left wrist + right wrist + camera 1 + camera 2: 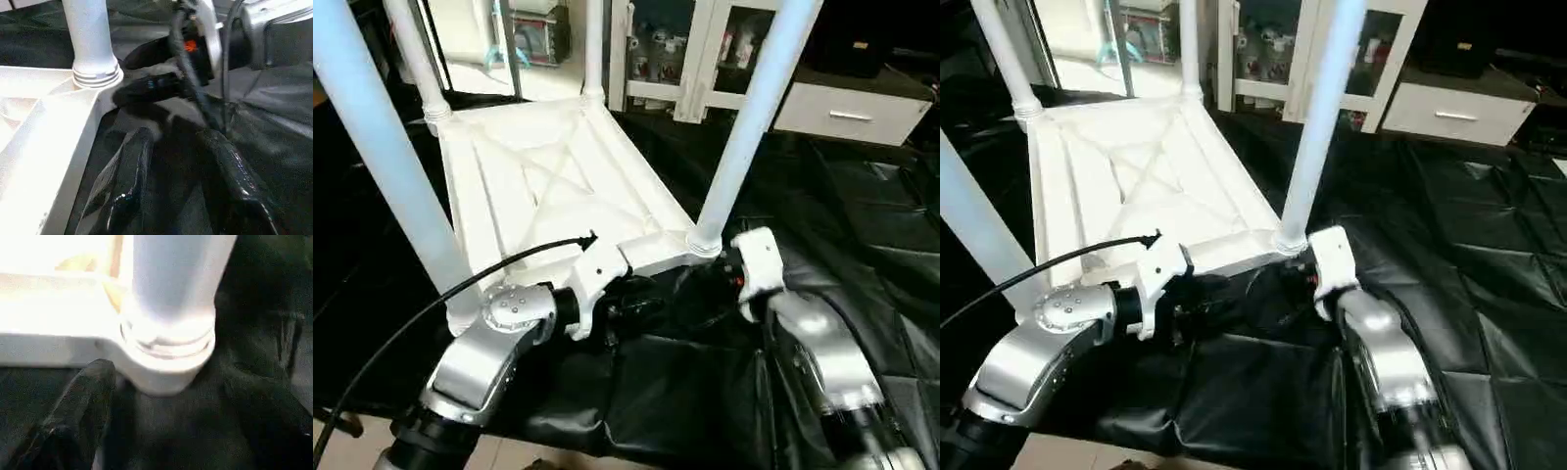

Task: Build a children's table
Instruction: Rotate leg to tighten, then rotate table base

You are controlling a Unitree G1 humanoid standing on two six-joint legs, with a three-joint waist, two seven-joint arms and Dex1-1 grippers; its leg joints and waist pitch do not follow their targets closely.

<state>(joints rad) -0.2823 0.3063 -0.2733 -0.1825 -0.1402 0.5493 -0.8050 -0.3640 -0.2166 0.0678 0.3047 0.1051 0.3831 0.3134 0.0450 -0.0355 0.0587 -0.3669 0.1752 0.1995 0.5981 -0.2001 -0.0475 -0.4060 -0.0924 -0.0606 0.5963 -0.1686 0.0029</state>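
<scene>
The children's table lies upside down on a black cloth, its ribbed white top (548, 186) facing up. Legs stand in its corner sockets: near left (382, 166), near right (749, 117) and two at the far end (594, 49). My left gripper (173, 142) hovers low beside the top's near edge, open, with only black cloth between its fingers (132, 166). My right gripper (171, 382) is at the near right corner socket (166, 357), open, with one finger (83, 401) just short of the socket. Its white wrist (759, 259) sits right beside that leg's base.
A white glass-door cabinet (705, 59) and a white drawer unit (852, 113) stand behind the work. The black cloth (862, 225) spreads wide to the right. A black cable (460, 284) arcs over my left forearm. Pale floor (509, 455) shows past the cloth's near edge.
</scene>
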